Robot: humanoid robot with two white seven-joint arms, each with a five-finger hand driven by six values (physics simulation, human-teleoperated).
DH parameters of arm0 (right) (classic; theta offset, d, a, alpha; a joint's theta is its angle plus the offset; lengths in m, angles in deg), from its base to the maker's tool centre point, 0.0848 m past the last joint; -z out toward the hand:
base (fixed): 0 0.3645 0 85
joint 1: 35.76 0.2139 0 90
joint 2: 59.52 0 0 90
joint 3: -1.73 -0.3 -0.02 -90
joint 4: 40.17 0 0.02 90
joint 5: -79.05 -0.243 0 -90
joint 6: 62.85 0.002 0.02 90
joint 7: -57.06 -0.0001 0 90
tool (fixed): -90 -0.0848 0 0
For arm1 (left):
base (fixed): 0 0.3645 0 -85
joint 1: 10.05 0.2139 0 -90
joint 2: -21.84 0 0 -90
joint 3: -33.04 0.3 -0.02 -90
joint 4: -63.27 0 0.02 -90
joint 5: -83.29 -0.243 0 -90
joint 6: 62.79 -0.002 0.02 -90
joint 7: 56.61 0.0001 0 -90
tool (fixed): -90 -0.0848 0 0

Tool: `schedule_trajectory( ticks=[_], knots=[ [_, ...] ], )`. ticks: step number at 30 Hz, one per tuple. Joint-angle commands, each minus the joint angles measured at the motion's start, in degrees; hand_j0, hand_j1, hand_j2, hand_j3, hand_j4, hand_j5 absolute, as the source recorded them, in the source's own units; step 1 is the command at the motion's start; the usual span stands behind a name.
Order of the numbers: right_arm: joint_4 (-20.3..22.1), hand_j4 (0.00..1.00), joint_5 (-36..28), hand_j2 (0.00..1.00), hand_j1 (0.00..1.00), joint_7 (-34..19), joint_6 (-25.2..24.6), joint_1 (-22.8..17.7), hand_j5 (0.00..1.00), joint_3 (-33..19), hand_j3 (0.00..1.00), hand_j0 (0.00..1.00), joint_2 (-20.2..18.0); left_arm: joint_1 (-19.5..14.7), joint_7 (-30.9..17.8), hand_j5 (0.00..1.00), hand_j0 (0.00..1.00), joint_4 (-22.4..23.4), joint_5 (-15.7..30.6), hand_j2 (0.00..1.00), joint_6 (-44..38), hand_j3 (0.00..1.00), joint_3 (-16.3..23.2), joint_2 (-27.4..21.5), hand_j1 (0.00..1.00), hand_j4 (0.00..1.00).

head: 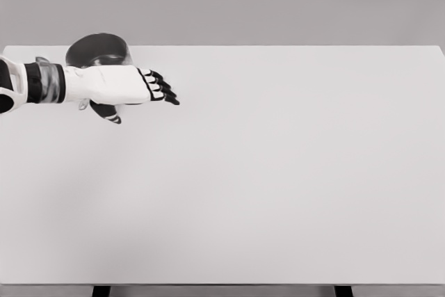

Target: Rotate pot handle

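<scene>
- Grey plain wall behind; wide white flat counter (278,172) fills most of the head view, with two dark legs showing at the bottom edge.
- Dark grey round metal pot (97,49) sits at the far left corner of the counter, close to the back edge. Its lower part is hidden behind the arm.
- Pot handle: cannot tell where it lies; the arm covers that side.
- Left robot hand (132,88), white with black fingers (161,90), comes in from the left edge and lies across the front of the pot.
- Fingers extended and pointing right, loosely together, gripping nothing; thumb (108,112) hangs below the palm.
- Whether the palm touches the pot wall cannot be judged from this angle.
- Right arm does not show.
</scene>
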Motion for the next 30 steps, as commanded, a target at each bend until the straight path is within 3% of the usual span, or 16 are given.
schedule_trajectory(
  ticks=[1,6,11,14,18,23,30],
  knots=[
    [0.0,1.00,0.0,1.00,1.00,0.0,0.0,0.0,1.00,0.0,1.00,1.00,0.0,-0.1,0.0,1.00,1.00,2.5,-0.1,1.00,0.7,1.00,1.8,-0.7,1.00,1.00],
    [0.0,1.00,0.0,1.00,1.00,0.0,0.0,0.0,1.00,0.0,1.00,1.00,0.0,-2.2,0.1,1.00,1.00,2.9,-0.5,1.00,0.6,1.00,1.1,-2.4,1.00,1.00],
    [0.1,1.00,0.0,1.00,1.00,0.0,0.0,0.0,1.00,0.0,1.00,1.00,0.0,-1.9,0.7,1.00,1.00,4.8,-0.4,1.00,0.8,1.00,-0.9,-2.4,1.00,1.00],
    [0.0,1.00,0.0,1.00,1.00,0.0,0.0,0.0,1.00,0.0,1.00,1.00,0.0,-1.8,6.7,1.00,1.00,8.6,-0.5,1.00,1.1,1.00,-1.8,-2.1,1.00,1.00],
    [0.0,1.00,0.0,1.00,1.00,0.0,0.0,0.0,1.00,0.0,1.00,1.00,0.0,-1.6,7.5,1.00,1.00,9.1,-0.5,1.00,1.0,1.00,-1.8,-1.1,1.00,1.00],
    [0.0,1.00,0.0,1.00,1.00,0.0,0.0,0.0,1.00,0.0,1.00,1.00,0.0,-1.3,10.0,1.00,1.00,10.7,-7.0,1.00,1.0,1.00,-1.8,-0.5,1.00,1.00],
    [0.0,1.00,0.0,1.00,1.00,0.0,0.0,0.0,1.00,0.0,1.00,1.00,0.0,-1.0,10.9,1.00,1.00,10.7,-9.7,1.00,1.1,1.00,-1.7,-1.1,1.00,1.00]
  ],
)
